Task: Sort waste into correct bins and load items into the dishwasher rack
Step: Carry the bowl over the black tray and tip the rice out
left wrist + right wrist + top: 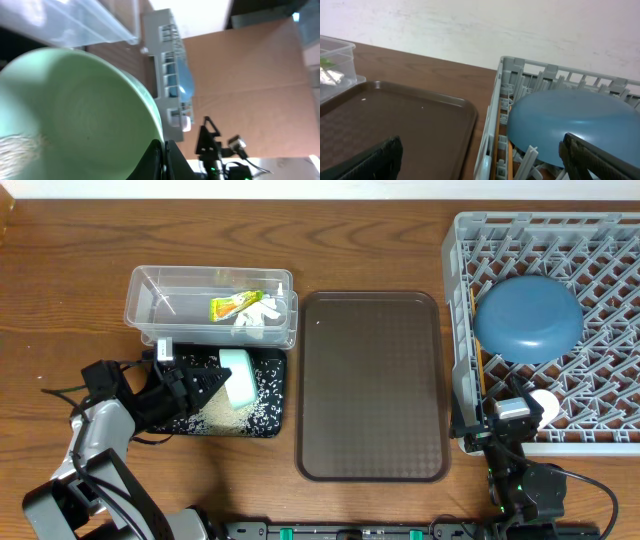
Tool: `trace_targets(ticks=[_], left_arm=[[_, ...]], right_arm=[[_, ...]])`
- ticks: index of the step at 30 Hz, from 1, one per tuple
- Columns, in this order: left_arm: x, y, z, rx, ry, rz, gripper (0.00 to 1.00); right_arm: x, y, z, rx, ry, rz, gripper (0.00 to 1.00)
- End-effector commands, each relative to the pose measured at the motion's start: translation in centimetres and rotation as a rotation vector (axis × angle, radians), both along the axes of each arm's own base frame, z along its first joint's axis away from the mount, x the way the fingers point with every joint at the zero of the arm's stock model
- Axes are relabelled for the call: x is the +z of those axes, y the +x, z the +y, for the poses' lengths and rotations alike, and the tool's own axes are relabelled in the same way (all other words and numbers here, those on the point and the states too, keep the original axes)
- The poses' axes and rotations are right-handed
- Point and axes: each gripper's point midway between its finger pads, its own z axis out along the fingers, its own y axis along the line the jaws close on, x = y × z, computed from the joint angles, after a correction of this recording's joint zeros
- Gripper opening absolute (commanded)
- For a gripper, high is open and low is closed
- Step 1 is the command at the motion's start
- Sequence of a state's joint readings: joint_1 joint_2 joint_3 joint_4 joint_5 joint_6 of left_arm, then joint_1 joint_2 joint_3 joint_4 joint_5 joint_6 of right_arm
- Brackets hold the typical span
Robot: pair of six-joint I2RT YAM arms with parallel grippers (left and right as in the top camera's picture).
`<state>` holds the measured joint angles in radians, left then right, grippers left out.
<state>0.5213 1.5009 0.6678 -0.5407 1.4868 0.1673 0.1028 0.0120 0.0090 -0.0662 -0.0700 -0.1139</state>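
The wooden table [60, 260] is showing its streaked brown grain across the whole overhead frame. At the right edge the grey plastic dishwasher rack [610, 435] is sitting, square, with a lattice of upright pegs. In the centre a brown serving tray [370, 380] with a fine woven texture and rounded corners is lying flat. The dark-blue bowl [527, 317], round and smooth, is resting upside down in the upper left of the rack. At upper left the clear plastic tub [150, 320] is standing, and just below it, touching its edge, the shallow black tray [270, 415] is lying.

With my left end effector [164, 157] I am gripping the rim of the pale-green bowl [238, 375], tipping it on its side over the black tray. My right end effector [481, 142] is hanging spread wide at the lower right, by the rack's near left corner.

Wooden chopsticks [476, 340] are lying along the rack's left wall. The crumpled white tissue [262, 313] and the yellow-green wrapper [232, 305] are sitting side by side in the tub. White grains [225, 415] are lying heaped and scattered on the black tray.
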Motion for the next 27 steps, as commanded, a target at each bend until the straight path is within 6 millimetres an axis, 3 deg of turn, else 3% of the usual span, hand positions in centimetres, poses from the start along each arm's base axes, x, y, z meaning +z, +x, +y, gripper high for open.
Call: trace_targets(ticks=[1,3,4,6,7,11,13,14,18,19,27], left_arm=[[0.7,0.0,-0.4,-0.021,-0.013,-0.055,0.06],[-1.4,0.1,0.1,0.005,0.061,0.071,0.06],[-1.1,0.1,0.0,0.005,0.036,0.073,0.06],[1.6,-0.1,-0.7,-0.029,-0.073,-0.041,0.06],[1.6,-0.1,-0.8,-0.034,-0.062,-0.052,0.06],[-1.7,-0.1,-0.2,-0.004,0.085,0.086,0.06],[1.5,-0.2,-1.0,-0.044,-0.039,-0.079,0.06],[1.7,-0.2,-1.2,-0.052,-0.042,-0.091,0.06],[-1.5,0.0,-1.0,-0.040,0.097,0.057,0.06],[-1.6,-0.1,-1.2,-0.046,0.092,0.064,0.06],[2.8,0.2,-4.1,-0.154,0.010,-0.015,0.06]], right_arm=[[0.0,0.0,-0.4,-0.017,-0.004,-0.003,0.99],[0.0,0.0,-0.4,-0.017,-0.004,-0.003,0.99],[0.0,0.0,-0.4,-0.017,-0.004,-0.003,0.99],[0.0,0.0,-0.4,-0.017,-0.004,-0.003,0.99],[0.0,0.0,-0.4,-0.017,-0.004,-0.003,0.99],[0.0,0.0,-0.4,-0.017,-0.004,-0.003,0.99],[0.0,0.0,-0.4,-0.017,-0.004,-0.003,0.99],[0.0,0.0,-0.4,-0.017,-0.004,-0.003,0.99],[0.0,0.0,-0.4,-0.017,-0.004,-0.003,0.99],[0.0,0.0,-0.4,-0.017,-0.004,-0.003,0.99],[0.0,0.0,-0.4,-0.017,-0.004,-0.003,0.99]])
